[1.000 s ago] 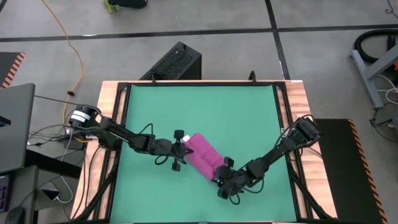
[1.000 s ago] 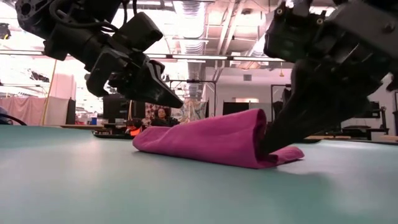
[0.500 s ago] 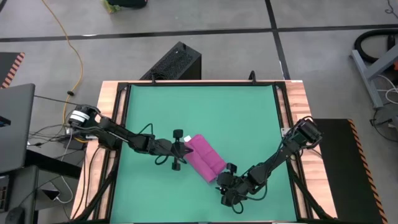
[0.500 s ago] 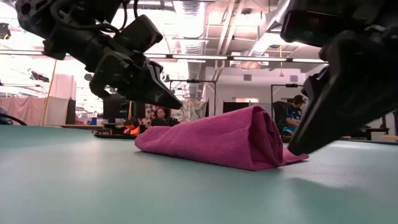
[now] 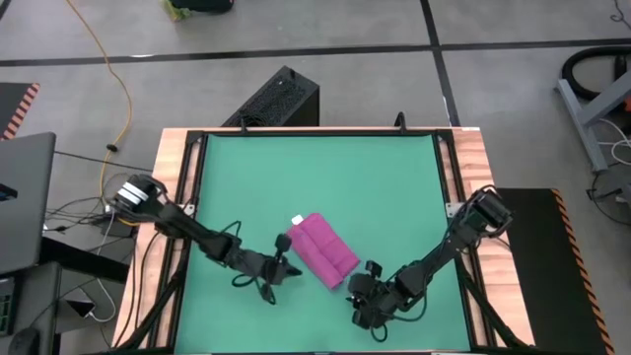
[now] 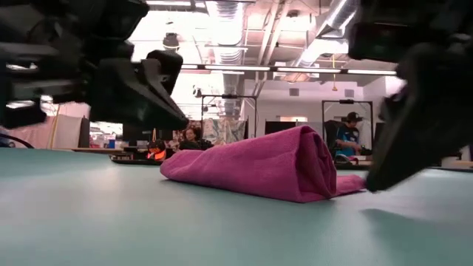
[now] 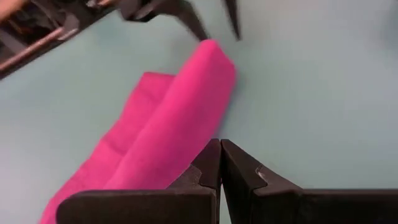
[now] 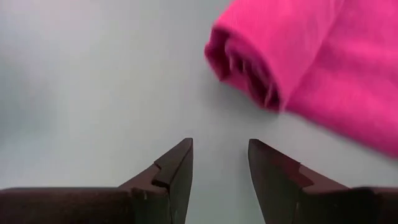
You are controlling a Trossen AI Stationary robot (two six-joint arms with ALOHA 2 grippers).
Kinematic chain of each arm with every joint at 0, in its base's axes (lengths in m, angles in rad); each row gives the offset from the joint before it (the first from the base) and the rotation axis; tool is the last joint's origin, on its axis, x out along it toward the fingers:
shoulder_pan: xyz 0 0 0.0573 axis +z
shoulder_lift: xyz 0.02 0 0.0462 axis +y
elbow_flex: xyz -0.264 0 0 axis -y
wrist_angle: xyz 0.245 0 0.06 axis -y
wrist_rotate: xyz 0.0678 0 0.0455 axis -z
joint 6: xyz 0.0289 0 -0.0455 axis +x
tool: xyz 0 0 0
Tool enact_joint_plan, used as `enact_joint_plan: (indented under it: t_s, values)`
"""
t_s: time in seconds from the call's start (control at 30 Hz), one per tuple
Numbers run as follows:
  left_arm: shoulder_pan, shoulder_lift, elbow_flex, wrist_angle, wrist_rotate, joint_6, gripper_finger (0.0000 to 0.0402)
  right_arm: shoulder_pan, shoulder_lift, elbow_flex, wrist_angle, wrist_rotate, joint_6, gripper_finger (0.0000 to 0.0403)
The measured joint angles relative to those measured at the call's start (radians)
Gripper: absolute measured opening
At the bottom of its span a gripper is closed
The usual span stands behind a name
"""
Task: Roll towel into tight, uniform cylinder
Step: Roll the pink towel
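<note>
The magenta towel (image 5: 323, 249) lies rolled up on the green mat (image 5: 325, 168), slanting from far left to near right, with its white tag (image 5: 297, 221) at the far end. The spiral end of the roll (image 8: 245, 65) faces my right gripper (image 8: 220, 152), which is open a short way off it toward the near edge (image 5: 353, 294). My left gripper (image 7: 220, 152) is shut and hovers beside the roll's left flank (image 5: 289, 269), clear of it in the low view (image 6: 174, 118).
The mat's black frame and wooden border (image 5: 463, 177) run round the work area. A dark box (image 5: 276, 99) stands on the floor past the far edge. People sit in the room behind the table (image 6: 347, 133). Bare mat lies on the far side of the towel.
My right gripper has drawn back from the roll's near end toward the table's near edge and stands clear of it. My left gripper, still shut, has swung along the roll's left side toward the near edge. The towel has stayed in place, rolled.
</note>
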Motion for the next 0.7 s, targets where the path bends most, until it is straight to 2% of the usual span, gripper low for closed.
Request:
enact_joint_plan:
  t_s: [0.1, 0.2, 0.4, 0.43, 0.7]
  values:
    - [0.007, 0.021, 0.002, 0.070, -0.011, 0.025, 0.0000, 0.024, 0.000, 0.000, -0.047, 0.058, 0.058, 0.0168]
    - [0.012, 0.021, 0.007, 0.075, -0.010, 0.025, 0.0000, 0.033, 0.000, 0.000, -0.100, 0.149, 0.095, 0.0141]
    - [0.011, 0.020, 0.007, 0.077, -0.010, 0.012, 0.0000, 0.020, -0.001, 0.034, -0.184, 0.260, 0.096, 0.0023]
    - [0.011, 0.020, 0.007, 0.077, -0.010, 0.005, 0.0000, 0.017, -0.001, 0.041, -0.187, 0.276, 0.078, 0.0014]
    - [0.011, 0.033, 0.008, 0.093, 0.019, -0.014, 0.0000, -0.025, 0.030, 0.051, -0.168, 0.264, 0.027, 0.0011]
